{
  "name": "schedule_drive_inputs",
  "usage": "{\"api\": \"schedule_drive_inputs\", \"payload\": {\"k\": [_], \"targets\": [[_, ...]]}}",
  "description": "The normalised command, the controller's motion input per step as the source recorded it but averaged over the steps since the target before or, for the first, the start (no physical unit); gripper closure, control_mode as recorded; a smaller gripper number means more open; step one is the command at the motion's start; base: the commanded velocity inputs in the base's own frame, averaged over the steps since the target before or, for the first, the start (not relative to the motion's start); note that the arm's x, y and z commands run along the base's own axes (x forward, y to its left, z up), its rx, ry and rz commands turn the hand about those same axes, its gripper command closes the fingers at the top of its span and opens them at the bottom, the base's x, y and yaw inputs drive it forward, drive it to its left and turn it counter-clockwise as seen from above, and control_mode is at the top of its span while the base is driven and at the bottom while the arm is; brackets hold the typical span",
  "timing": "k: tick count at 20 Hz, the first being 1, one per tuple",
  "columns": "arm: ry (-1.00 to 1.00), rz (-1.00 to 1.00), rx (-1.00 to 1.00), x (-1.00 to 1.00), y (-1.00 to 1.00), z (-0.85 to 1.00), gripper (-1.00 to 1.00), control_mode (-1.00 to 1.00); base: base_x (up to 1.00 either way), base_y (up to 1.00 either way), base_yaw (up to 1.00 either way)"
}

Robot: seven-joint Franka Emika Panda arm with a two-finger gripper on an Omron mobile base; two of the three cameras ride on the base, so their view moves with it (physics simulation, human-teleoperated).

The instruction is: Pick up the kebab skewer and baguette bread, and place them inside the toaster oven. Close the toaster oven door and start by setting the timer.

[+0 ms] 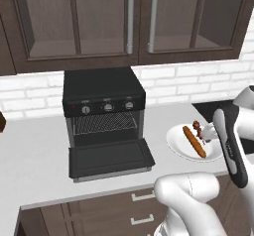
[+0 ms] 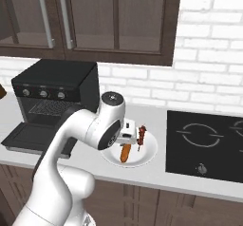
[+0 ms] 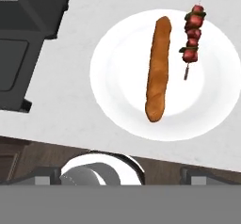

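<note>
Two foods lie side by side on a white plate point(image 3: 117, 100) directly beneath the claw: the baguette bread point(image 3: 157, 68), long and orange-brown, and just beside it, not touching, the shorter kebab skewer point(image 3: 192, 35) with its red and dark chunks. White arm segments rise from the base, bend at a dark elbow joint, and carry the hand out over the counter point(image 1: 34, 155) so that it hangs above the plate, pointing downward. The gripper point(image 3: 121, 175) stands with its jaws fully apart; the two dark fingertips point(image 3: 44, 176) appear far apart at the lower edge of the hand view, and nothing lies between them or touches them. In the right base view the hand largely covers the far left part of the plate point(image 2: 149, 151), with the skewer point(image 2: 141, 136) and one end of the loaf point(image 2: 125, 153) visible past it. To the claw's left stands the toaster oven point(image 1: 103, 98), black and boxy, well apart from the plate on the same counter. Its three knobs sit in a row above the cavity, where a wire rack point(image 1: 105, 123) is visible. The toaster oven door point(image 1: 110, 158) is dropped flat, lying open toward the counter's front edge. Right of the claw, beyond the plate, a black cooktop point(image 2: 206, 144) is set into the counter.
</note>
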Motion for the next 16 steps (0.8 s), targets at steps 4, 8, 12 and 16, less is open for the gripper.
{"api": "schedule_drive_inputs", "payload": {"k": [4, 8, 12, 16], "targets": [[0.00, 0.00, 0.00, 0.35, -0.24, -0.50, -1.00, -1.00, 0.00, 0.00, 0.00], [0.00, 0.00, 0.00, 0.23, -0.12, -0.47, -1.00, -1.00, 0.00, 0.00, 0.00], [0.00, 0.00, 0.00, 0.29, -0.12, -0.42, -1.00, -1.00, 0.00, 0.00, 0.00], [0.00, 0.00, 0.00, 0.26, 0.00, -0.34, -1.00, -1.00, 0.00, 0.00, 0.00]]}}
